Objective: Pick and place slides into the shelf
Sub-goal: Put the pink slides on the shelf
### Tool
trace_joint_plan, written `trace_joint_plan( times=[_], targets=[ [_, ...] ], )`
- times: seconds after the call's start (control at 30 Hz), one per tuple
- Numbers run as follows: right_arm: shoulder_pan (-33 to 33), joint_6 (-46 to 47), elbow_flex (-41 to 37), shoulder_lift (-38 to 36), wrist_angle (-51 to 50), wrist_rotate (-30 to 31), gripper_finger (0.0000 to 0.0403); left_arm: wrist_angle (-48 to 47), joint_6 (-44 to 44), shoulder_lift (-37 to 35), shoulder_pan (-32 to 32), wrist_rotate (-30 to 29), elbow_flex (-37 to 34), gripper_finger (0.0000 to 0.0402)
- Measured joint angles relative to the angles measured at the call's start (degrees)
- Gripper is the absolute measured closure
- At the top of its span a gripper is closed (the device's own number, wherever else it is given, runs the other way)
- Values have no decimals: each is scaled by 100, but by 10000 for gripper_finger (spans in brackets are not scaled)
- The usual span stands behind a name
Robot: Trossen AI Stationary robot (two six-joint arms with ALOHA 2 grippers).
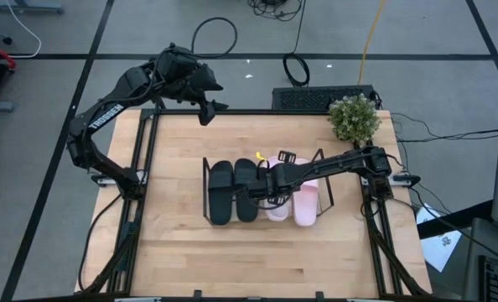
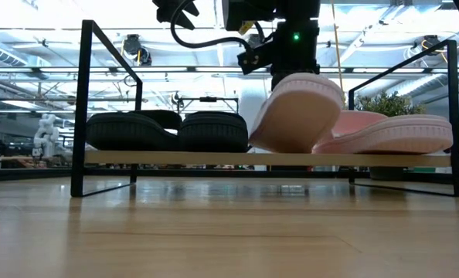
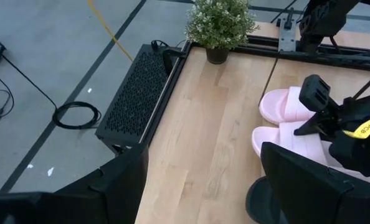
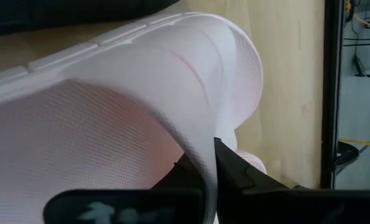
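Note:
The shelf [image 1: 204, 189] stands mid-table, a light wooden deck [image 2: 214, 158] between dark wire end frames. Two black slides [image 1: 221, 191] [image 1: 246, 190] lie flat on its left half. One pink slide [image 1: 307, 201] lies flat at its right end. My right gripper [image 1: 272, 190] reaches in from the table's right and is shut on the second pink slide [image 2: 295, 112], between the black pair and the other pink one. My left gripper [image 1: 209, 111] is open and empty, raised over the table's far edge, left of centre; it also shows in the left wrist view [image 3: 203, 177]. My right gripper pinches the pink slide's strap at its edge [image 4: 205, 158] between its two fingers [image 4: 238, 174], one under the strap and one outside. It comes from above. The slide is tilted, one long side raised and its lower side [image 2: 272, 147] on the shelf deck.
A potted plant [image 1: 354, 117] stands at the table's far right corner. A black grilled box [image 1: 316, 98] sits just beyond the far edge. Bare wood [image 1: 257, 260] lies between the shelf and the near edge. Cables lie on the floor beyond.

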Motion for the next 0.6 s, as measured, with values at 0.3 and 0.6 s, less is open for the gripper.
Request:
trace_joint_plan(
  times=[0.3, 0.6],
  targets=[
    [-1, -1, -6, -3, 137, -72, 403, 0, 21, 2, 0, 0, 0, 94],
    [19, -10, -306, -19, 570, -318, 403, 0, 15, 2, 0, 0, 0, 94]
  ],
)
